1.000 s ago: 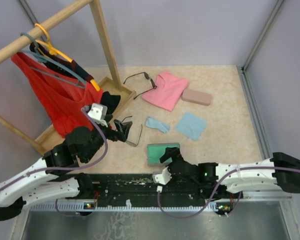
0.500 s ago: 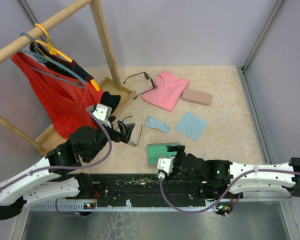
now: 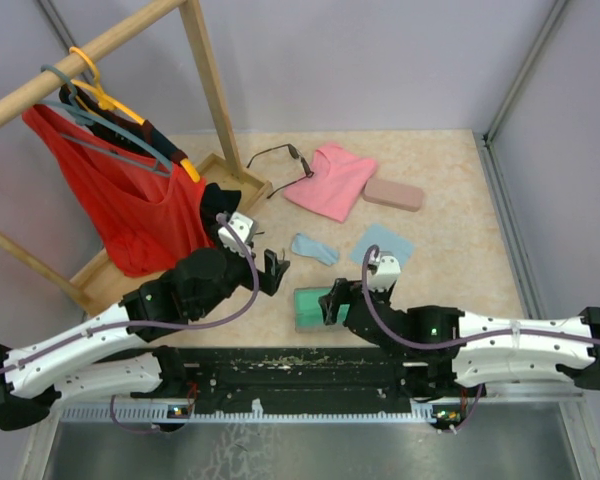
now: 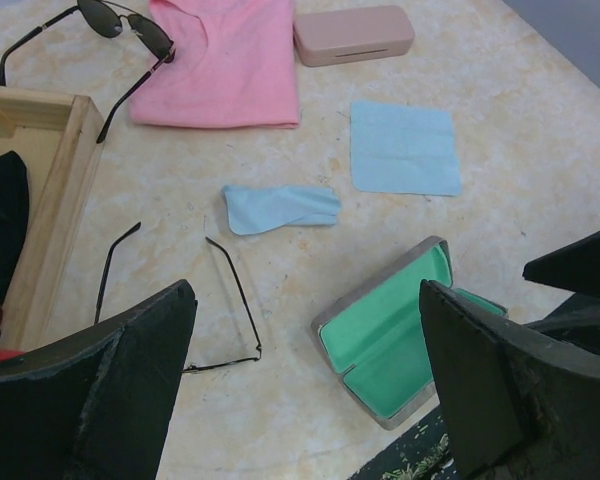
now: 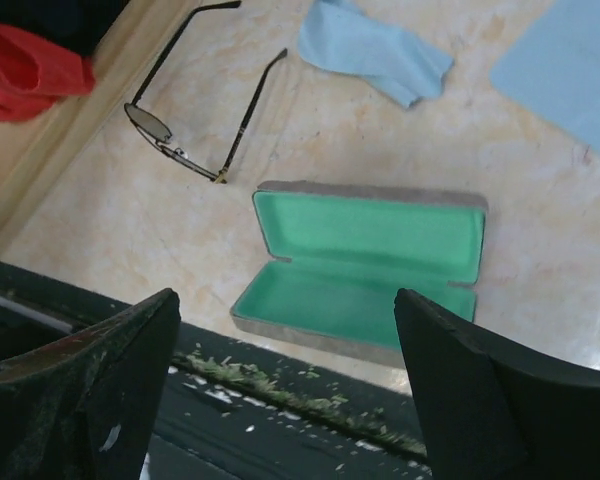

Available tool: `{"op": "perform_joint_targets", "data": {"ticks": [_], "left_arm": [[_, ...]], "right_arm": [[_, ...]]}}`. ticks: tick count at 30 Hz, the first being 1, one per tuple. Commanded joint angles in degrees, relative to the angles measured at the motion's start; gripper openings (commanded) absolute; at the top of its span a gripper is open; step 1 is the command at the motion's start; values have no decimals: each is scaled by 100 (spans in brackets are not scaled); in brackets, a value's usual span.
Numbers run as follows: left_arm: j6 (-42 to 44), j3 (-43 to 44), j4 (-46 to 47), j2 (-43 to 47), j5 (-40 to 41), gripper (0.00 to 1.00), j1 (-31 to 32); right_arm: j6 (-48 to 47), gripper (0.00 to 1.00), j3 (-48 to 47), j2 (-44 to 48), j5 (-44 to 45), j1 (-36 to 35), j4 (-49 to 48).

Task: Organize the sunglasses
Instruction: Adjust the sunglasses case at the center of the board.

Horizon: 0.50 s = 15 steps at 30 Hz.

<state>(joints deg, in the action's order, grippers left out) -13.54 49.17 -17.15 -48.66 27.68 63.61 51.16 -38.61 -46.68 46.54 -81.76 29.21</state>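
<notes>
Left gripper (image 4: 305,290) hangs with jaws wide apart over the near sunglasses (image 4: 230,288), flat on the counter (image 4: 540,130) just left of the green case (image 4: 385,345). Their front bar reaches only partway into the gap between the jaws. Right gripper (image 5: 285,300), also apart, is over the case, so left looks closer.

Wide-spread claw (image 4: 305,372) hangs over sunglasses (image 4: 235,294) lying beside open green case (image 4: 400,338).

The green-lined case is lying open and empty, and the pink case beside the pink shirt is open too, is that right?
Not quite: the pink case is shut, its lid down, as the left wrist view shows. The rest holds: the green-lined case lies open and empty, and the pink case sits beside the pink shirt.
</notes>
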Motion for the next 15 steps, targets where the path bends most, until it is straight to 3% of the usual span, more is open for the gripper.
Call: {"op": "perform_joint_targets", "data": {"ticks": [1,4,10,15], "left_arm": [[-68,-82,151,98,-183,97,2],[-62,-116,167,109,-202,97,-1],[-74,-158,39,-104,-189,97,-3],[-90,-236,118,-508,-471,95,-33]], "right_arm": [[3258,89,-1,-374,288,-97,711],[4200,91,-172,-1020,310,-112,1539],[5139,95,-592,-2040,466,-113,3125],[5187,96,-577,-2153,606,-96,3173]]}}
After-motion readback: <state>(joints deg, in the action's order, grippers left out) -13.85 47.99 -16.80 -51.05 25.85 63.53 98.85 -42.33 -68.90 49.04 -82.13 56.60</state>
